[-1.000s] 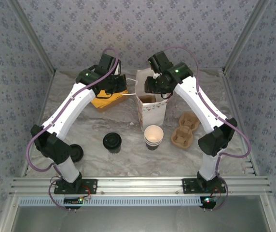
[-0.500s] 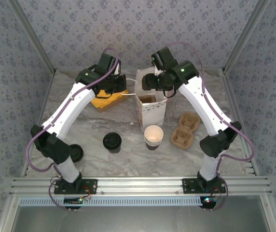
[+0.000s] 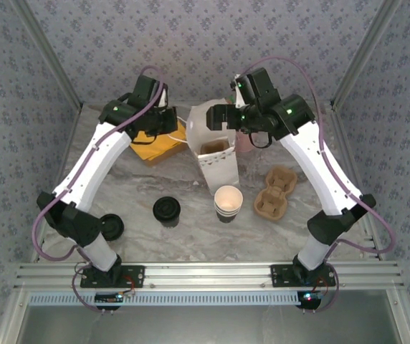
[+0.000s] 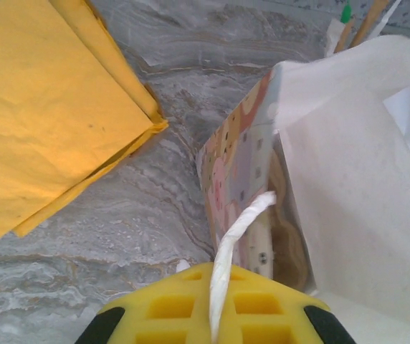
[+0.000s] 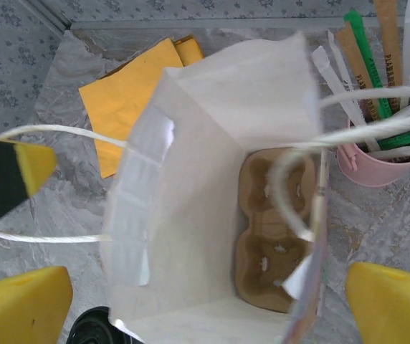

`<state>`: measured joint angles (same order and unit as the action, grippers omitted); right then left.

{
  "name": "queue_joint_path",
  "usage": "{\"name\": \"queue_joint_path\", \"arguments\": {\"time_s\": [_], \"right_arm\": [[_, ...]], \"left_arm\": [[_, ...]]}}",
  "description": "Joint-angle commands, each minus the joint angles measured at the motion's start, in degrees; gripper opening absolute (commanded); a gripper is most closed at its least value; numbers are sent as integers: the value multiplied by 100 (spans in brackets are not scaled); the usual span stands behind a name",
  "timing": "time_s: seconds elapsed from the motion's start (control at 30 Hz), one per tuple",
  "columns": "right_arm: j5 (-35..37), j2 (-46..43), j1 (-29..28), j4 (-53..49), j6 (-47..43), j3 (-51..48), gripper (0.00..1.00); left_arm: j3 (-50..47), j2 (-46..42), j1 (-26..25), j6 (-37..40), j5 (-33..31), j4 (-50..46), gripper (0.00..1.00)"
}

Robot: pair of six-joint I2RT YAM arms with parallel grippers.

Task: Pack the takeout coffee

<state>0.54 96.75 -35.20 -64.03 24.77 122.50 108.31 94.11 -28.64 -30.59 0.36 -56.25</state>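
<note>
The takeout coffee [image 3: 228, 200], a small cup with a black lid, stands upright on the table in front and to the left of the white paper bag [image 3: 216, 150], apart from both grippers. My left gripper [image 3: 174, 127] is shut on the bag's white cord handle [image 4: 239, 228], which runs between its yellow fingers [image 4: 155, 312]. My right gripper [image 3: 216, 116] hangs open over the bag's mouth [image 5: 212, 179], its yellow fingers [image 5: 18, 304] wide on either side. A brown cardboard carrier [image 5: 273, 236] lies at the bottom of the bag.
A second carrier [image 3: 274, 192] lies right of the stacked cream cups. Yellow napkins [image 3: 158, 147] lie left of the bag. A pink cup with straws [image 5: 377, 161] stands behind the bag. A black lid sits at the front left.
My right gripper has opened wide, letting go at the bag's right rim, and moved over its mouth. The left arm has shifted left with the handle, and the bag now leans left, wider open.
</note>
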Motion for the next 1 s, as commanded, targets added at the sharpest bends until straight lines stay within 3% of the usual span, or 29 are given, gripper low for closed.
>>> {"name": "queue_joint_path", "arguments": {"time_s": [0.0,0.5,0.83,0.97], "right_arm": [[144,-88,-63,40,62,-87,100],[244,-115,-225,110,150,-305,100],[212,-159,-195,25,443,-419,100],[238,-442,-140,323,528,-784,100]], "left_arm": [[47,-387,125,184,-114,-183,0],[165,-511,412,376,-129,-404,0],[308,-315,614,501,196,-422,1],[313,-335,615,476,352,-453,10]]}}
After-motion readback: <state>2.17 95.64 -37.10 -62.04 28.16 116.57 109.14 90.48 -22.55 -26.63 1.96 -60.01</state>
